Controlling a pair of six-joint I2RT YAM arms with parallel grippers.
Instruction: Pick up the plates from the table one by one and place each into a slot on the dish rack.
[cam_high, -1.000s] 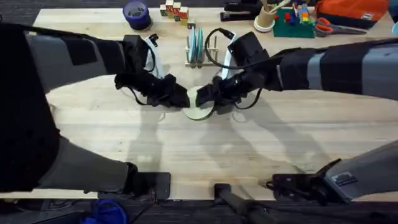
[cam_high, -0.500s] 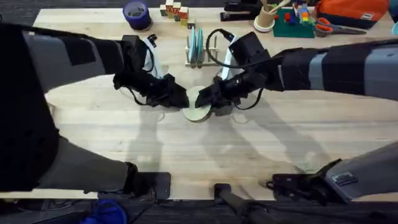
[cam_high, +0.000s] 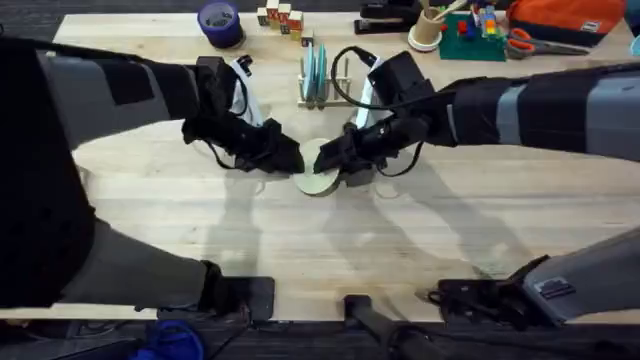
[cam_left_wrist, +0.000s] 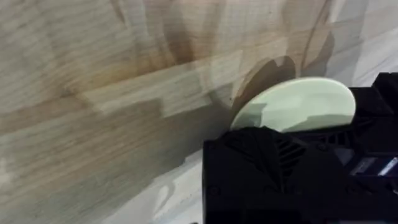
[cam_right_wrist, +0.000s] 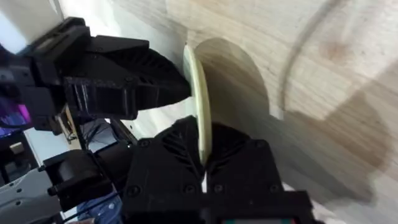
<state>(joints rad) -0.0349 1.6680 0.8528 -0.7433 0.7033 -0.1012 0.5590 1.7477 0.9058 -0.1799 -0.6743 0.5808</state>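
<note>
1. Two blue-teal round plates (cam_high: 315, 72) already stand on edge in the small light wooden pegged dish rack (cam_high: 322, 78); the step in hand is the last one, the pale cream-yellow round plate (cam_high: 318, 174).
2. That cream plate sits just in front of the rack, on the light plank worktop (cam_high: 420, 235), caught between my two arms.
3. My right gripper (cam_right_wrist: 202, 158) is clamped on its rim, with the plate edge running down between the jaws.
4. My left gripper (cam_high: 290, 160) presses at the opposite edge of the plate; its jaws are closed.
5. Next, I judge, I must lift the plate clear, keep it upright, and carry it back to a free slot beside the teal ones.
6. No brand, label or writing is readable anywhere.
</note>
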